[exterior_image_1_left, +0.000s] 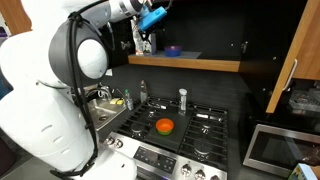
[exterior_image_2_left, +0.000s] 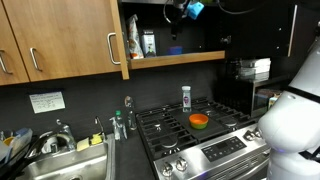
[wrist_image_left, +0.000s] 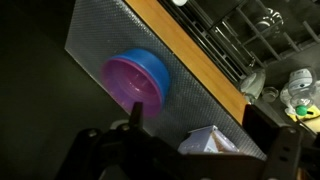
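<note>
- The pincer (wrist_image_left: 195, 128) is up at the wooden shelf (exterior_image_1_left: 200, 64) above the stove (exterior_image_1_left: 205, 125). In the wrist view its two dark fingers (wrist_image_left: 100, 150) come in from the bottom edge.
- The jaws stand wide apart and have hold of nothing. No finger touches the bowl.
- The bowl (wrist_image_left: 138, 78) nearest the pincer is small, blue outside and pink-purple inside. It sits on the shelf, on a grey patterned liner (wrist_image_left: 90, 40), near the shelf's front edge.
- In the wrist view the bowl lies beyond the fingertips, apart from them and nearer the finger on the left of the picture.
- Both exterior views show the bowl as a small blue shape on the shelf (exterior_image_1_left: 172, 51) (exterior_image_2_left: 175, 50), with the arm's blue-capped wrist above it.
- A white, angular thing (wrist_image_left: 208, 142) shows low in the wrist view between the fingers. It is probably a carton or a bag, but the picture is too dim to tell.
- Further along the shelf, by the cabinet door (exterior_image_2_left: 60, 40), stand a few containers (exterior_image_2_left: 140, 44).
- Down on the stove, an orange bowl (exterior_image_1_left: 165, 126) rests between the grates, and a small clear shaker (exterior_image_1_left: 182, 99) stands upright behind it, apart from it.
- A sink (exterior_image_2_left: 60, 160) is set in the bench beside the stove, with bottles (exterior_image_2_left: 118, 125) between the two.
</note>
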